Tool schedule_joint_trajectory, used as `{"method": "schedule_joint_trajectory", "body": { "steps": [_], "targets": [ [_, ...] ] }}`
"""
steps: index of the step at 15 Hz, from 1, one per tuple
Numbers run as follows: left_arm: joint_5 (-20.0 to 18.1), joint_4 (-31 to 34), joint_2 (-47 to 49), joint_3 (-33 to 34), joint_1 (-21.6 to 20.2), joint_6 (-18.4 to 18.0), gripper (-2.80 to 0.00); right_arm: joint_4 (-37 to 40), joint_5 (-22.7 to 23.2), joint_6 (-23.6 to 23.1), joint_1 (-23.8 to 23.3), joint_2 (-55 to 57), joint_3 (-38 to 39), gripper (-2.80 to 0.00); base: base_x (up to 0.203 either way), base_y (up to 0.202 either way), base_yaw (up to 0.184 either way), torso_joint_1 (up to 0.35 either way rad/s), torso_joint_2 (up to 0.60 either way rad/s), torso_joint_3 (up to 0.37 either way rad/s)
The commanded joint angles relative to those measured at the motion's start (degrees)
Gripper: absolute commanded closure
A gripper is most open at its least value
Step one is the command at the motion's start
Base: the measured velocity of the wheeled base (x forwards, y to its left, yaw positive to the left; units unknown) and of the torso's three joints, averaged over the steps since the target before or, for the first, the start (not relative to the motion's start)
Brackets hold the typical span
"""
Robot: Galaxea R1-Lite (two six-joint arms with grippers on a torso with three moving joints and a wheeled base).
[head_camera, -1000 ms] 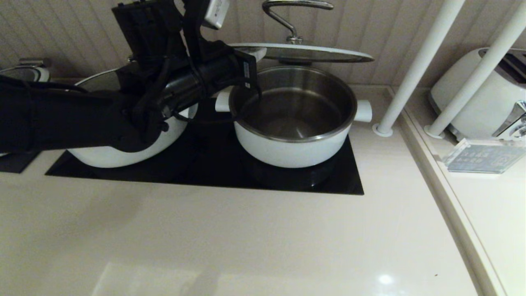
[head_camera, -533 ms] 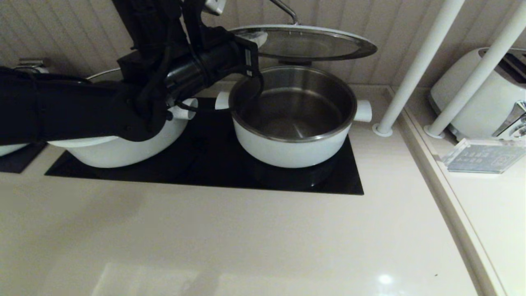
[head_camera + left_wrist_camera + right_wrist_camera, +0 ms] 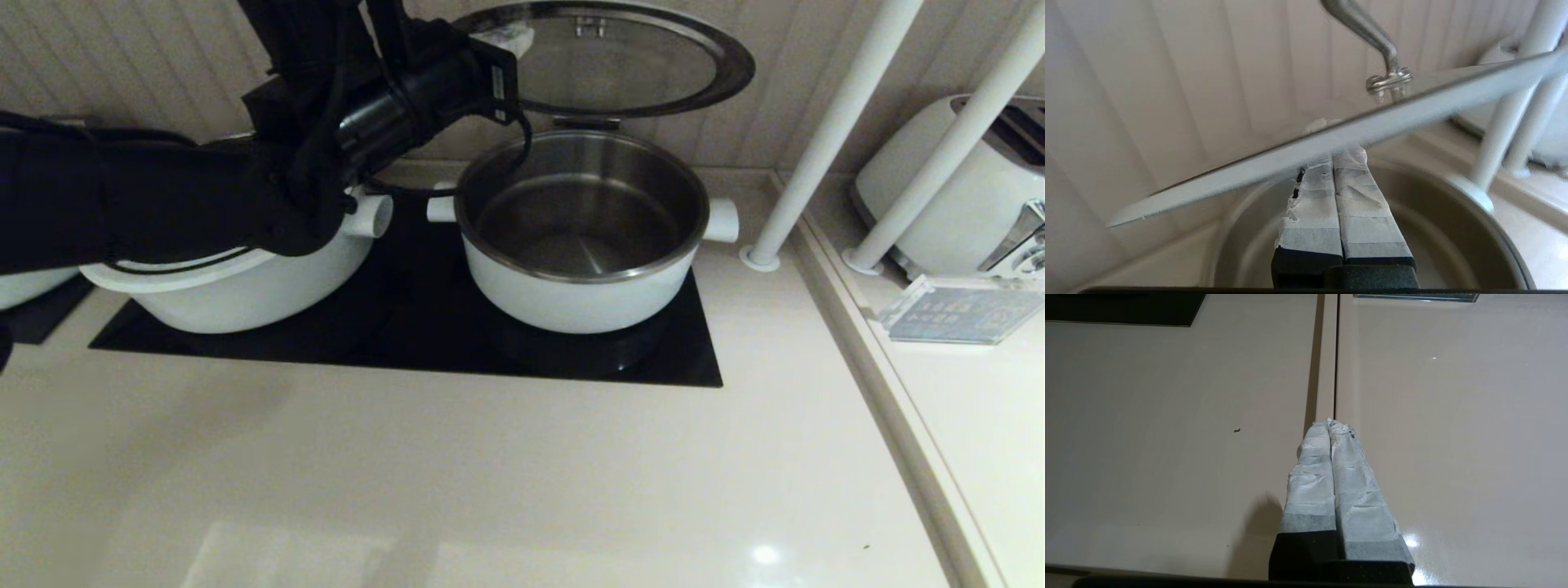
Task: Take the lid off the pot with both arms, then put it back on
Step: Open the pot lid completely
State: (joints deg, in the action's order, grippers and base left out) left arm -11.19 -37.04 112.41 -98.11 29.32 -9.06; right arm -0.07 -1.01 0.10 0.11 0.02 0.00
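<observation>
The left gripper (image 3: 510, 37) is pinching the lid's (image 3: 620, 57) rim above the pot (image 3: 581, 237); one-sided, it risks slipping. The right gripper (image 3: 1331, 426), fingers pressed together, is idling.

Hidden, cropped and unclear items

The lid (image 3: 620, 61) runs off the top edge of the head view, so its loop handle (image 3: 1367, 38) is unseen there and is cropped at the top in the left wrist view. The left gripper (image 3: 510, 37), upper centre, is mostly masked by its own black arm; in the wrist view the lid's blurred rim crosses its fingertips (image 3: 1349, 157), hiding the contact. The wider pot (image 3: 245, 286) at left is largely covered by the arm. A toaster (image 3: 971, 188) is cut by the right edge. Markings on the clear plaque (image 3: 955, 310) are too small to read. The right gripper (image 3: 1331, 424) shows no mount.
</observation>
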Motion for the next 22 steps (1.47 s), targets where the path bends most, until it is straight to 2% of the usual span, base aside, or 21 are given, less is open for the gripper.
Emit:
{"method": "schedule_joint_trajectory", "body": {
  "steps": [1,10,22],
  "targets": [
    [-0.05,-0.18,1.92,-3.62,0.04,-0.41,0.00,-0.01,0.01,-0.01,0.03,-0.02,0.00,0.00,0.000,0.000,0.000,0.000,0.00,0.000],
    [-0.06,-0.17,5.50,-12.56,-0.05,-1.91,0.00,-0.01,0.02,-0.01,0.07,-0.02,0.00,0.00,0.000,0.000,0.000,0.000,0.00,0.000],
    [-0.06,0.12,4.57,-12.72,-0.05,-2.37,0.00,-0.01,-0.04,-0.01,-0.02,-0.02,0.00,0.00,0.000,0.000,0.000,0.000,0.00,0.000]
  ]
}}
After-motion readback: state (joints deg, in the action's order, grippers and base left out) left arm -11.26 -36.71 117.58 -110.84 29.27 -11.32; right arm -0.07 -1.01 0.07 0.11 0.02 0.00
